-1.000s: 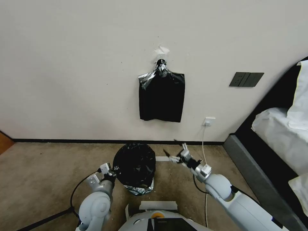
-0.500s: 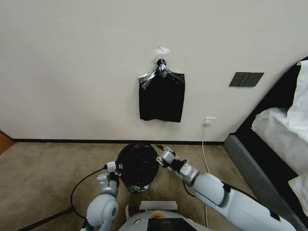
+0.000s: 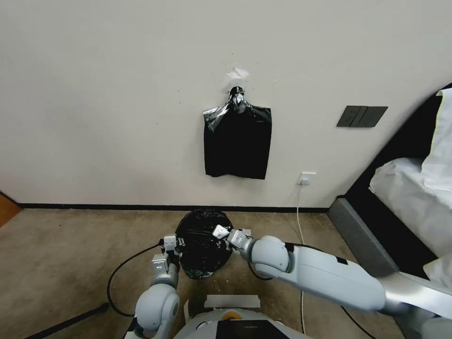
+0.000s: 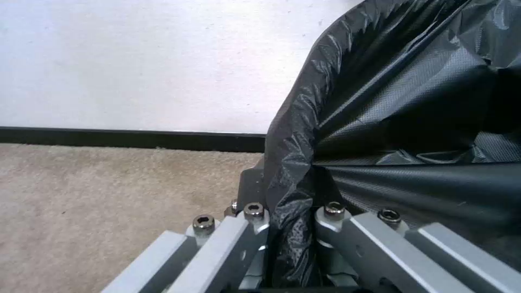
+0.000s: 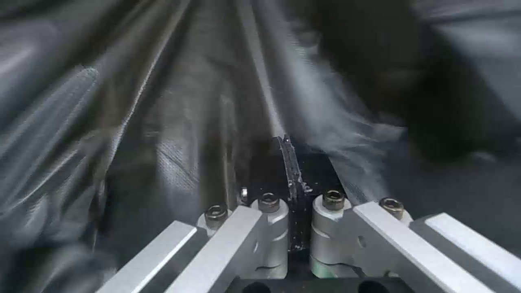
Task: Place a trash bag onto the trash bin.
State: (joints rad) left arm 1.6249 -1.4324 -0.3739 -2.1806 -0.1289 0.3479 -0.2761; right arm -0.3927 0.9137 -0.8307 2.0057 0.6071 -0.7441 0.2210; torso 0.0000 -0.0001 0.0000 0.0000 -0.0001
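Note:
The trash bag (image 3: pixel 200 249) is a crinkled glossy black bag spread round on the carpet near the wall. It covers the trash bin, which is hidden under it. My left gripper (image 3: pixel 172 245) is at the bag's left edge. In the left wrist view this gripper (image 4: pixel 290 219) is shut, with a fold of the bag (image 4: pixel 390 122) pinched between its fingers. My right gripper (image 3: pixel 220 231) reaches from the right over the middle of the bag. In the right wrist view it (image 5: pixel 290 175) is shut, pads together, pressed close to the bag's film (image 5: pixel 163 101).
A flat bundle of black bags (image 3: pixel 238 143) hangs from a hook on the wall above. A bed (image 3: pixel 405 197) fills the right side. A white cable runs from a socket (image 3: pixel 306 178) down the carpet. A white strip (image 3: pixel 231 301) lies near my base.
The right gripper swung left from over the carpet onto the bag and went from open to shut. The left gripper and the bag's edge shifted slightly right and toward the wall.

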